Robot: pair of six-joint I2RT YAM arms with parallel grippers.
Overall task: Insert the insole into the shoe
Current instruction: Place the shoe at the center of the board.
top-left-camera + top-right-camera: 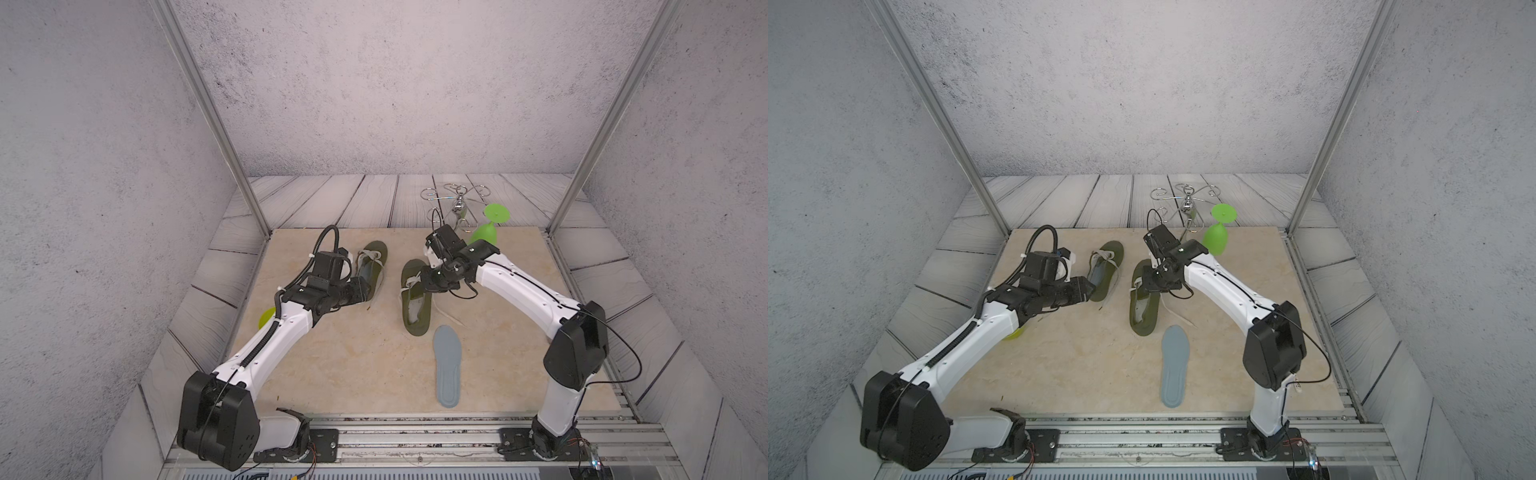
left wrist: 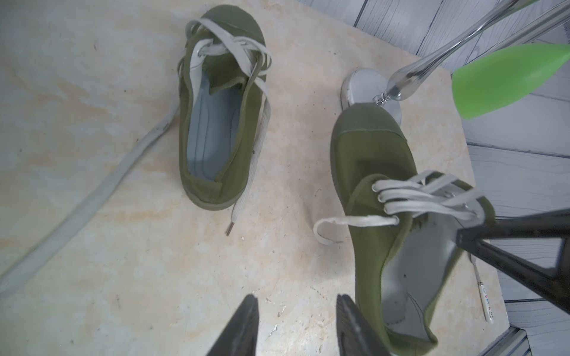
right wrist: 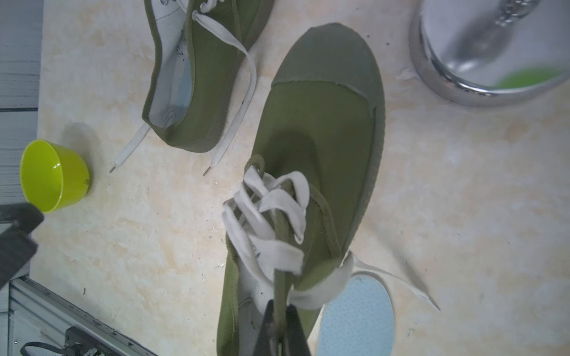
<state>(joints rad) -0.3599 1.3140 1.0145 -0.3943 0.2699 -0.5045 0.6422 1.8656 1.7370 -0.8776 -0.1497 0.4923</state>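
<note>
Two olive green shoes lie on the beige board. The right-hand shoe [image 1: 415, 309] [image 3: 320, 129] has its green tongue [image 3: 280, 277] pulled up, and my right gripper [image 1: 429, 283] [image 3: 281, 306] is shut on that tongue. A loose blue-grey insole [image 1: 448, 365] [image 1: 1174, 365] lies flat just in front of this shoe's heel; its tip [image 3: 357, 317] shows in the right wrist view. The left-hand shoe [image 1: 373, 264] [image 2: 216, 123] holds a blue insole inside. My left gripper [image 2: 296, 299] [image 1: 366, 287] is open over bare board between the two shoes, holding nothing.
A chrome glass rack [image 1: 455, 201] with a round base [image 2: 367, 89] stands at the back, with a green wine glass [image 1: 485, 235] hanging on it upside down. A lime cup [image 3: 52, 175] [image 1: 266, 318] sits by my left arm. Loose laces trail on the board.
</note>
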